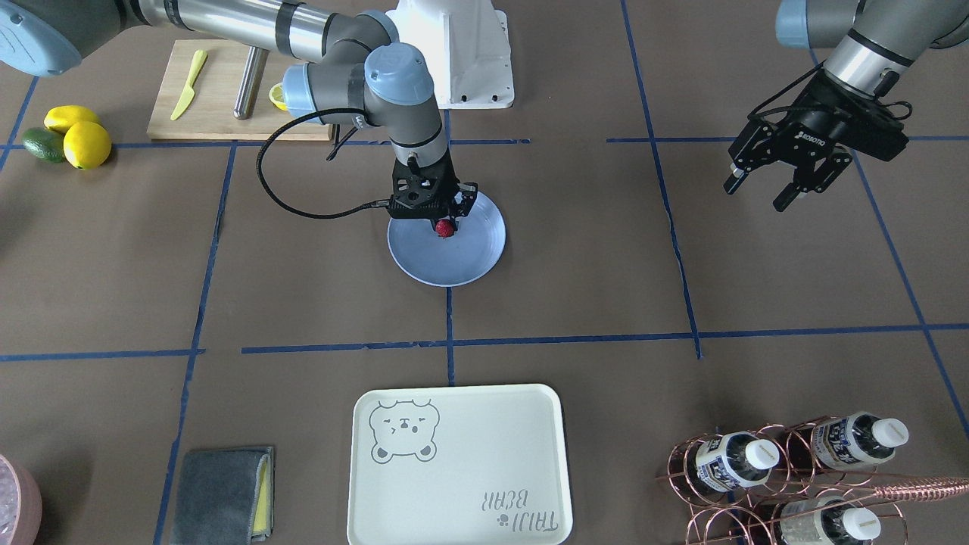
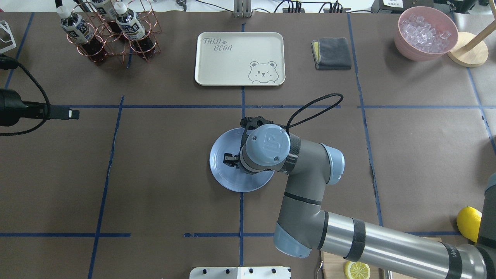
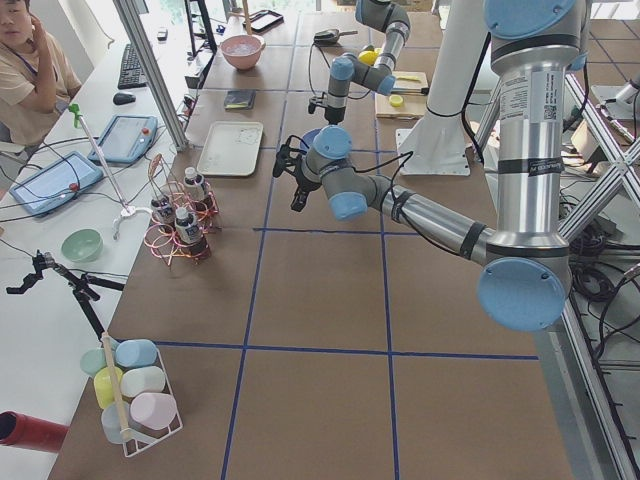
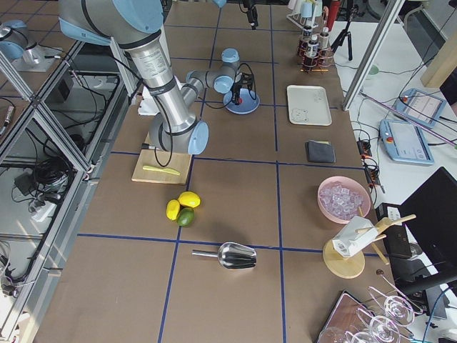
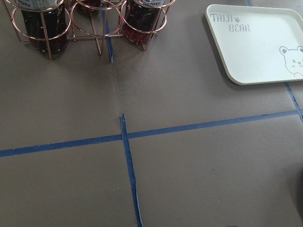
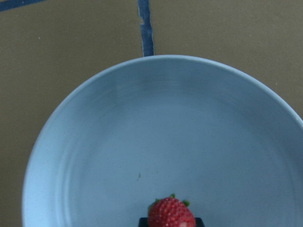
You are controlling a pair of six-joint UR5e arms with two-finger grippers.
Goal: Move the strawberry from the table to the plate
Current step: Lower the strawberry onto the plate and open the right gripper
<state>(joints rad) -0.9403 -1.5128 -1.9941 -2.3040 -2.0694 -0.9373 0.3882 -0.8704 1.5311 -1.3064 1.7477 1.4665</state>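
Note:
The strawberry (image 1: 444, 228) is a small red bumpy berry held just over the light-blue plate (image 1: 469, 257), toward the plate's side nearest the robot. My right gripper (image 1: 443, 224) points straight down and is shut on it. In the right wrist view the strawberry (image 6: 171, 213) shows at the bottom middle with the plate (image 6: 118, 156) filling the frame behind it. From overhead the right wrist hides the berry, and only the plate (image 2: 223, 172) shows. My left gripper (image 1: 757, 194) hangs open and empty above the brown-paper table (image 1: 606, 250), far from the plate.
A cream bear-printed tray (image 1: 458, 462) lies across the table from the robot, with a copper rack of bottles (image 1: 787, 469) and a grey cloth (image 1: 223, 492) to its sides. A cutting board (image 1: 219, 98) with a yellow knife, two lemons and an avocado (image 1: 44, 144) sit near the robot.

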